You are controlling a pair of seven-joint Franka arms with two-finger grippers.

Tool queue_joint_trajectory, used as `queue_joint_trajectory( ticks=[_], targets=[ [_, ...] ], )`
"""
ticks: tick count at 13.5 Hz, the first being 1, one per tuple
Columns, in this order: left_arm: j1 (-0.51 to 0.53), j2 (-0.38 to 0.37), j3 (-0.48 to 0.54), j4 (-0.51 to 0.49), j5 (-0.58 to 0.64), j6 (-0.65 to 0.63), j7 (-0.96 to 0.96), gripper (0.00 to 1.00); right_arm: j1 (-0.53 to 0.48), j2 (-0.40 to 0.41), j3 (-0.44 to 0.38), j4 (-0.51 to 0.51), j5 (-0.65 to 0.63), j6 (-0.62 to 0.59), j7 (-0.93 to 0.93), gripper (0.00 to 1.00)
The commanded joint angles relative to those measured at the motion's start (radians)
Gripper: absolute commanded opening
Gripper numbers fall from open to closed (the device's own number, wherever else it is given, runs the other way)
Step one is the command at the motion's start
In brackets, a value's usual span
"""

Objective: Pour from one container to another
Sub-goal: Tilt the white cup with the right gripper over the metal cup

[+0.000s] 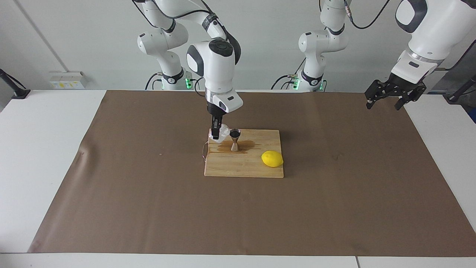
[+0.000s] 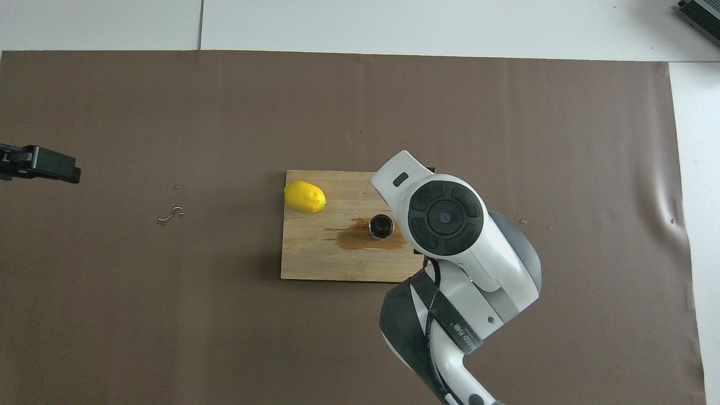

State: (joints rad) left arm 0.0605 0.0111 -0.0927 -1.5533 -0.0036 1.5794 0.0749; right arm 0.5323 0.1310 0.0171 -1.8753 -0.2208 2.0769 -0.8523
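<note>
Frontally, from the facing view, the right gripper (image 1: 216,134) comes straight down at the wooden board (image 1: 243,165) and is clenched on the whitish cup (image 1: 222,134), which is tilted with its mouth toward the metal jigger (image 1: 235,140) just beside it. The jigger stands upright on the board in a brown wet stain (image 1: 238,148); its mouth looks dark, and what the cup holds cannot be told. A lemon (image 1: 272,159) lies on the board too, apart from the jigger, toward the left arm's end. The left gripper (image 1: 385,99) waits with its fingers spread, empty, over the edge of the brown mat (image 1: 130,186), well apart from the board.

From overhead, the right arm hides the cup and its own gripper entirely (only the facing view shows the grasp). The jigger (image 2: 381,227) shows its dark round mouth, the stain (image 2: 360,241) spreads around it, and the lemon (image 2: 305,197) sits at a board (image 2: 326,259) corner. Small droplets (image 2: 170,214) lie on the mat (image 2: 169,315), well away from the board, toward the left gripper (image 2: 39,164).
</note>
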Motion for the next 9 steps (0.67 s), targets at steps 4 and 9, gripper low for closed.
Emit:
queue_joint_trajectory(
  ticks=[4,9],
  targets=[
    [0.005,-0.005,-0.002,-0.008,0.011,-0.01,0.016,1.0,0.044,0.024,0.004,0.019,-0.103,-0.029,0.049,0.0],
    [0.005,-0.005,-0.002,-0.008,0.013,-0.012,0.016,1.0,0.077,0.025,0.004,0.002,-0.211,-0.035,0.077,0.0]
  ],
)
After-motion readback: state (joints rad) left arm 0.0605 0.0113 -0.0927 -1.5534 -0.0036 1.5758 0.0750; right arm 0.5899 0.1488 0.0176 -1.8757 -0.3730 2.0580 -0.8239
